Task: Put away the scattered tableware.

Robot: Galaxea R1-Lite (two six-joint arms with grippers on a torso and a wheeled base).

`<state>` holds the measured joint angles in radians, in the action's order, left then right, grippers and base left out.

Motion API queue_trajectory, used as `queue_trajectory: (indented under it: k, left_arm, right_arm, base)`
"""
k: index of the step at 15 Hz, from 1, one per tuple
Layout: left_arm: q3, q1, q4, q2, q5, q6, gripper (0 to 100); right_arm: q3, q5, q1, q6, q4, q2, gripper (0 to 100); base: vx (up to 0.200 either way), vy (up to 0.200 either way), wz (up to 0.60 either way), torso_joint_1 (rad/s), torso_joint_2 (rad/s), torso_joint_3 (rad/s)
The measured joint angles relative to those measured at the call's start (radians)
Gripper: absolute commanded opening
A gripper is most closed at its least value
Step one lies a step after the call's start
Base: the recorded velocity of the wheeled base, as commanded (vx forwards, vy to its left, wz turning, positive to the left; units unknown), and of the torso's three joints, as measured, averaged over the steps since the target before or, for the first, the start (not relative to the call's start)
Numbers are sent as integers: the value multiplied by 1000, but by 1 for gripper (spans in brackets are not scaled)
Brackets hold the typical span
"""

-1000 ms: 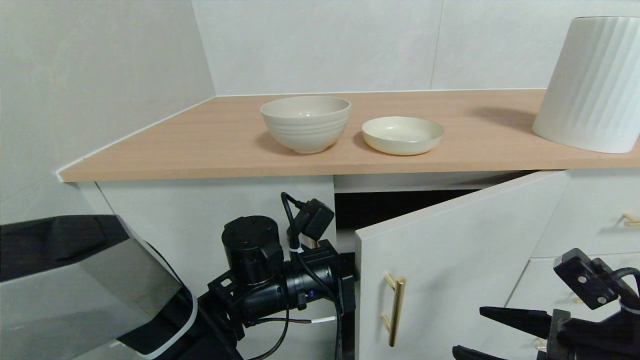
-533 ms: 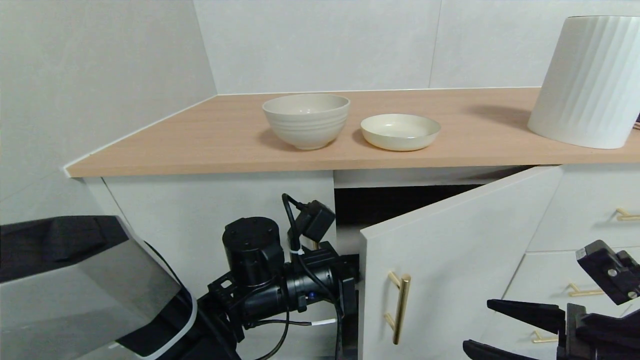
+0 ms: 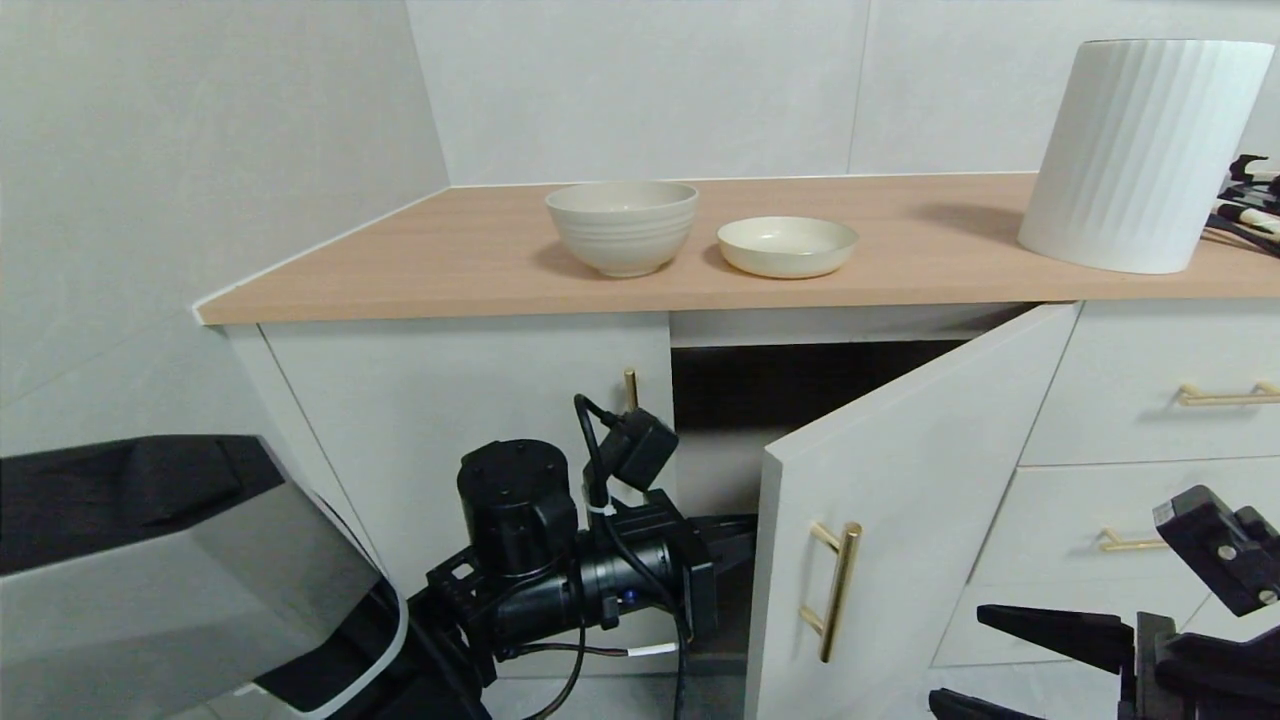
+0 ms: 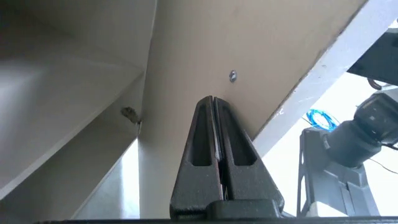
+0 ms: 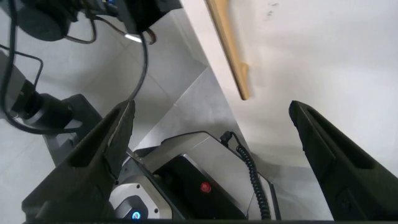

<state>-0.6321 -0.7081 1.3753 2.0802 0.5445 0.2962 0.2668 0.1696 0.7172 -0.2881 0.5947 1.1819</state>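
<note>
The whole head view is sitting differently than a second ago, so the camera is moving; the light wooden surface is now showing smaller. At lower centre, the left gripper, fingers pressed together, is lying tip-first against the inner face of the white cabinet door, which is standing wider open than before. At upper centre, the deep beige ribbed bowl and the shallow cream dish are resting near each other, apart, on the surface. At lower right, the right gripper is hanging with fingers spread, holding nothing.

The head camera looks forward and down at the cabinet door; the left wrist camera sits close against that door.
</note>
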Motion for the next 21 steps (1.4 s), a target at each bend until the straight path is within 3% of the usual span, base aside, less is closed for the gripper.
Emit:
queue_trajectory:
  k: [5, 10, 19, 21]
  left_arm:
    - [-25, -2, 0, 20, 0, 1, 0]
    - [-72, 0, -5, 58, -22, 1, 0]
    - [-114, -3, -5, 116, -16, 1, 0]
    - [-137, -2, -9, 128, -19, 2, 0]
  right_arm:
    - [0, 2, 3, 0, 0, 2, 100]
    - [0, 2, 3, 0, 0, 3, 100]
    - [0, 2, 3, 0, 0, 3, 100]
    - [0, 2, 3, 0, 0, 3, 100]
  base:
    - [0, 0, 0, 0, 0, 0]
    - [-200, 0, 0, 7, 4, 1]
    - [0, 0, 0, 0, 0, 0]
    - [-200, 0, 0, 10, 2, 5]
